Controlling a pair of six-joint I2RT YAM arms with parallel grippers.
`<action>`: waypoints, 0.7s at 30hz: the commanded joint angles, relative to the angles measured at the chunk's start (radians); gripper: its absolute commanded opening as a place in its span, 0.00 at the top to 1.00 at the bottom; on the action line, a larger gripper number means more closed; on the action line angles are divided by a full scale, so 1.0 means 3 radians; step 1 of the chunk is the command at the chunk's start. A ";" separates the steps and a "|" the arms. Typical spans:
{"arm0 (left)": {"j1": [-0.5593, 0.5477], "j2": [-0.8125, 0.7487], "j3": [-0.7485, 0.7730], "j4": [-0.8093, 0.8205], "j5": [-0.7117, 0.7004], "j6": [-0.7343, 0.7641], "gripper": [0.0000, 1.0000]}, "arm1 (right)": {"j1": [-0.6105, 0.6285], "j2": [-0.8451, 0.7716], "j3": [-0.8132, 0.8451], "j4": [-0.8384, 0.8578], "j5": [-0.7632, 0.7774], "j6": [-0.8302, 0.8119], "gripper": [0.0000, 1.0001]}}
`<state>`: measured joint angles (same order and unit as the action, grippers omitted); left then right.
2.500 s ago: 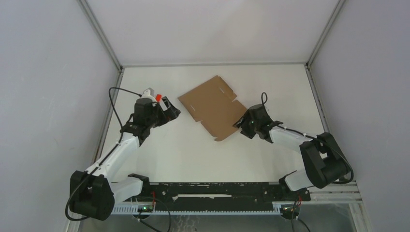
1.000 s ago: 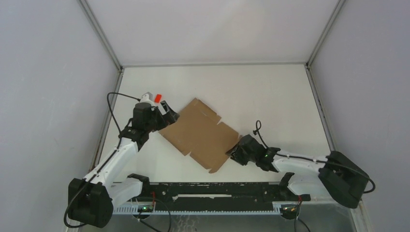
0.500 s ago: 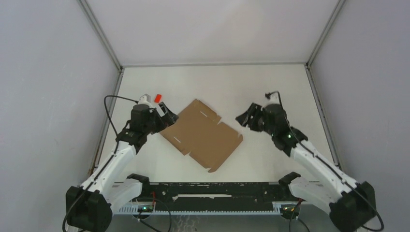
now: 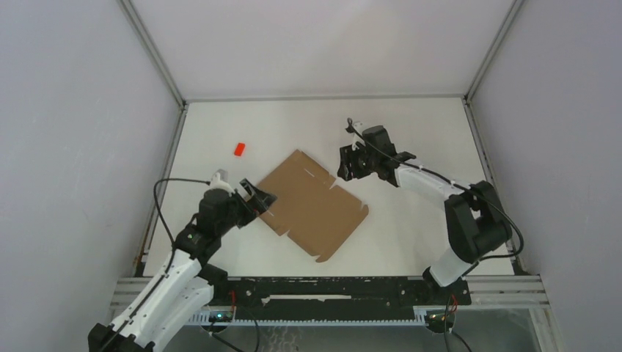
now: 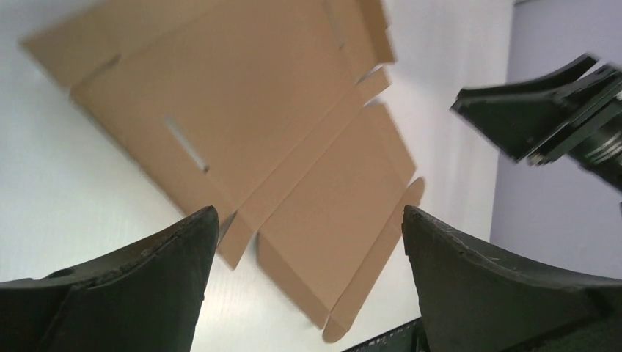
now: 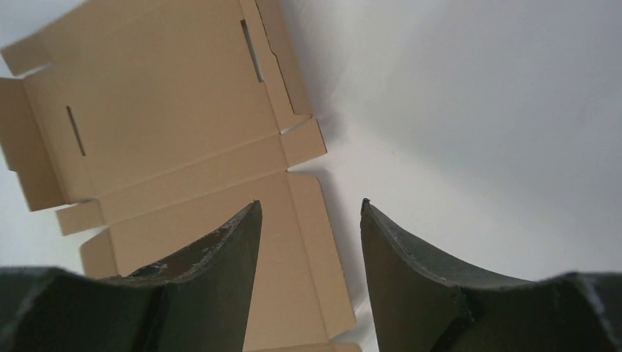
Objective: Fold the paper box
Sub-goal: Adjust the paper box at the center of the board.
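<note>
The paper box (image 4: pixel 312 204) is a flat brown die-cut cardboard sheet with flaps and slits, lying unfolded mid-table. It also fills the left wrist view (image 5: pixel 242 132) and the right wrist view (image 6: pixel 169 139). My left gripper (image 4: pixel 258 202) stands wide open at the sheet's left corner, nothing between its fingers (image 5: pixel 308 220). At the sheet's upper right edge hovers my right gripper (image 4: pixel 348 163), its jaws partly apart and empty (image 6: pixel 309 209), with the sheet's edge below them.
A small red block (image 4: pixel 239 149) lies on the white table, up and left of the sheet. Grey walls enclose the table on three sides. The arm bases and a black rail (image 4: pixel 330 290) line the near edge.
The right gripper let go of the sheet's lower right edge and swung up to its upper right edge, jaws closing slightly. The left gripper drew back toward the near edge. The sheet shifted toward the near left.
</note>
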<state>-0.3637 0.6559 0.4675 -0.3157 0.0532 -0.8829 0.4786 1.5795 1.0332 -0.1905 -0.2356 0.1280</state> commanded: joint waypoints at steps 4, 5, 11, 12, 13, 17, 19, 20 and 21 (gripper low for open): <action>-0.0471 -0.0130 -0.0618 0.0428 -0.0490 -0.0795 0.00 | -0.0073 0.0435 0.0329 0.0387 -0.0373 -0.0406 0.42; -0.0525 -0.0085 -0.0616 0.0455 -0.0533 -0.0822 0.00 | -0.0080 0.0478 0.0337 0.0414 -0.0410 -0.0402 0.43; -0.0691 0.0214 -0.0575 0.0676 -0.0621 -0.0928 0.00 | -0.0077 0.0702 0.0372 0.0522 -0.0551 -0.0379 0.46; -0.0717 0.0256 -0.0562 0.0705 -0.0637 -0.0947 0.00 | -0.0079 0.0735 0.0373 0.0527 -0.0560 -0.0376 0.46; -0.0745 0.0284 -0.0561 0.0728 -0.0654 -0.0965 0.00 | -0.0080 0.0763 0.0373 0.0527 -0.0574 -0.0369 0.46; -0.0852 0.0392 -0.0544 0.0814 -0.0720 -0.1038 0.00 | -0.0080 0.0879 0.0374 0.0537 -0.0620 -0.0370 0.47; -0.0890 0.0418 -0.0530 0.0823 -0.0729 -0.1052 0.00 | -0.0080 0.0923 0.0374 0.0549 -0.0611 -0.0355 0.47; -0.0904 0.0428 -0.0523 0.0822 -0.0734 -0.1061 0.00 | -0.0086 0.0940 0.0373 0.0564 -0.0617 -0.0353 0.47; -0.0918 0.0433 -0.0519 0.0822 -0.0742 -0.1062 0.00 | -0.0095 0.0958 0.0371 0.0581 -0.0629 -0.0343 0.46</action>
<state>-0.6182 0.7780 0.2897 -0.1246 -0.1329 -1.1728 0.4583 1.8587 1.1091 -0.0772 -0.3981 0.0376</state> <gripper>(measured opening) 0.996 0.534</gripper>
